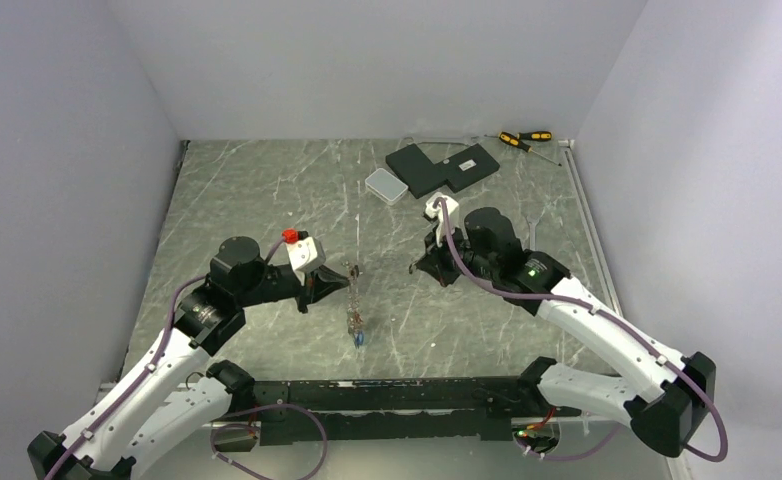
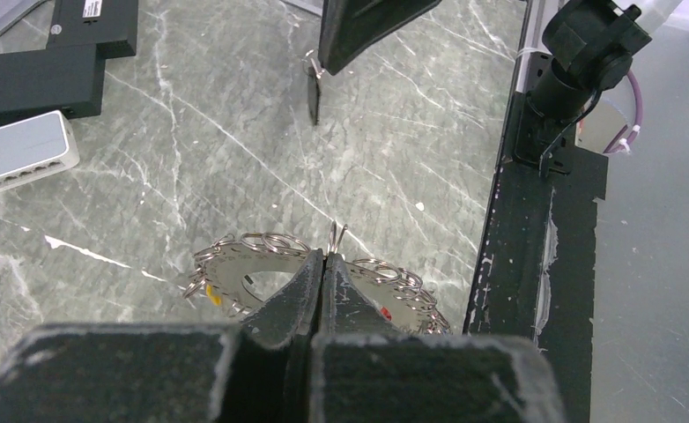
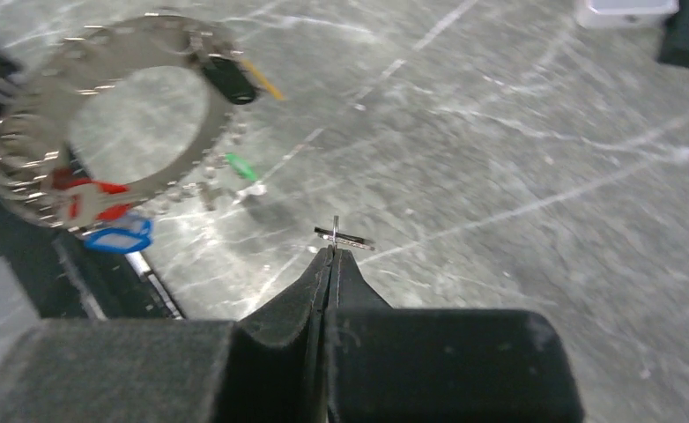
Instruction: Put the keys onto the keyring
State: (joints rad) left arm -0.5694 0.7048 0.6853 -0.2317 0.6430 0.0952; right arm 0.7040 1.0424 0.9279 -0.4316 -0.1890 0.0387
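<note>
Large flat silver metal keyring [image 2: 231,264], bright and polished; grey-green marbled desk [image 1: 267,200], smooth with a soft sheen; left claw [image 2: 323,257] in matt black plastic, edges scuffed.

Open tabletop [image 1: 397,315] separates the keyring [image 1: 351,285] from the right claw [image 1: 414,268]; black boxes [image 1: 442,167] line the far edge.

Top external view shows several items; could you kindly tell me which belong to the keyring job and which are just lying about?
Job in hand:
- keyring, held by the left gripper
- tagged keys hanging on it
- small key pinched in the right gripper

Lying about:
- black boxes
- white box
- two screwdrivers
</note>
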